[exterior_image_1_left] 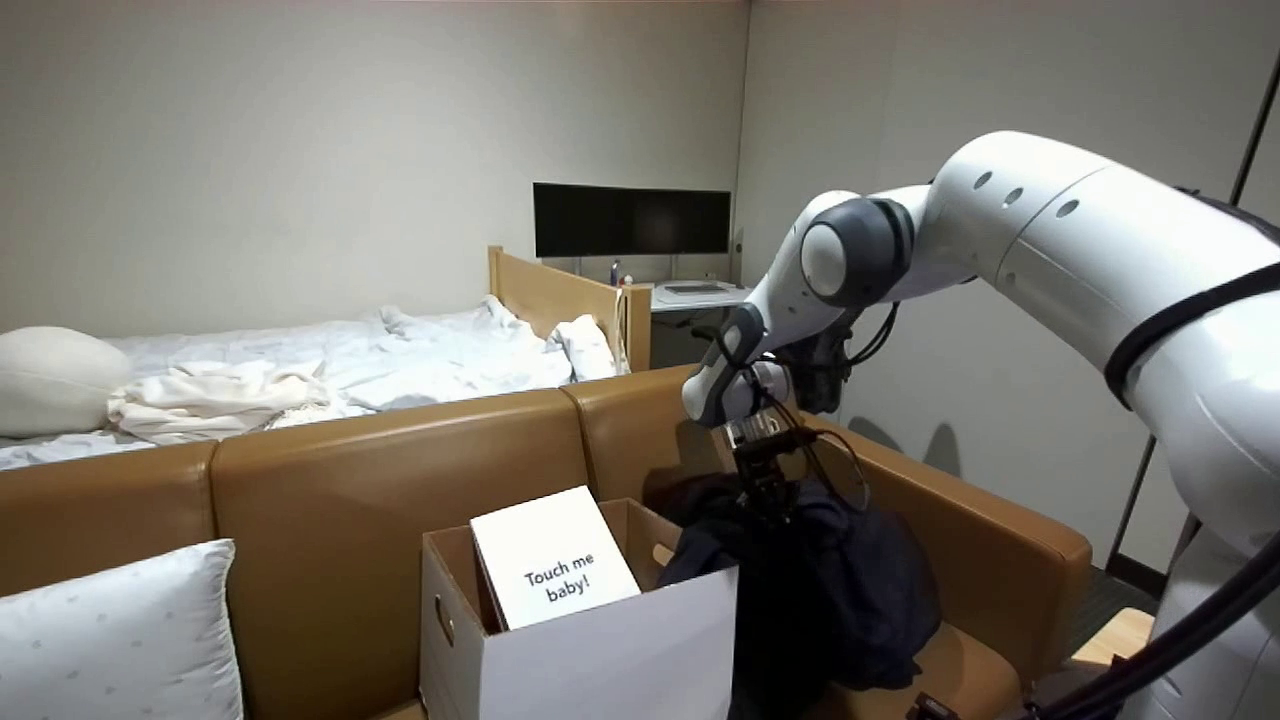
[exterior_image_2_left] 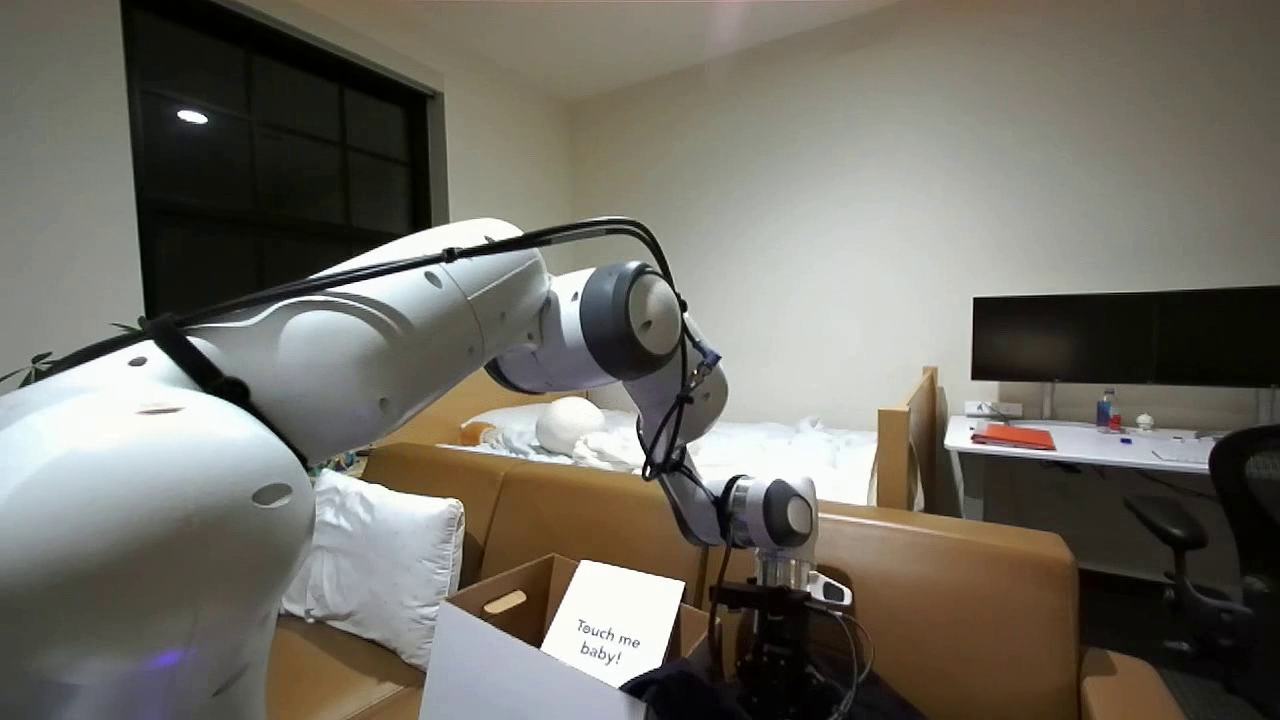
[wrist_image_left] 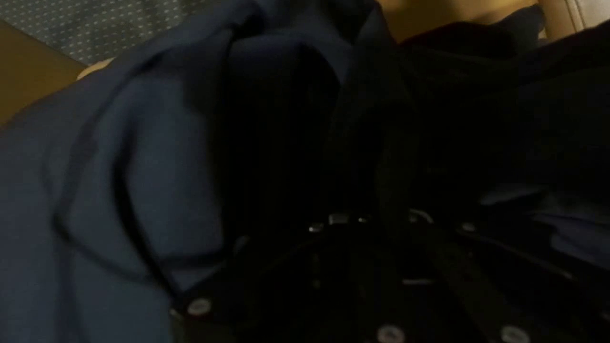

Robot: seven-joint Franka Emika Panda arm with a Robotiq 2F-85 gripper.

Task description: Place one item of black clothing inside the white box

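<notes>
A heap of black to dark navy clothing (exterior_image_1_left: 870, 590) lies on the sofa seat beside the white box (exterior_image_1_left: 610, 660). Part of it reaches the box's near corner. In an exterior view only the heap's top (exterior_image_2_left: 675, 690) shows at the bottom edge, next to the box (exterior_image_2_left: 510, 665). My gripper (exterior_image_1_left: 775, 505) points down at the top of the heap, and its fingertips are lost in the dark cloth. It also shows in an exterior view (exterior_image_2_left: 785, 685). In the wrist view the clothing (wrist_image_left: 162, 166) fills most of the picture, and the dark jaws (wrist_image_left: 367, 224) are too dim to read.
A white card (exterior_image_1_left: 555, 560) reading "Touch me baby!" stands tilted inside the box. The brown sofa's backrest (exterior_image_1_left: 400, 480) rises behind, with its armrest (exterior_image_1_left: 980, 500) beside the clothing. A white pillow (exterior_image_1_left: 120, 640) leans on the sofa. A bed (exterior_image_1_left: 450, 350) stands behind it.
</notes>
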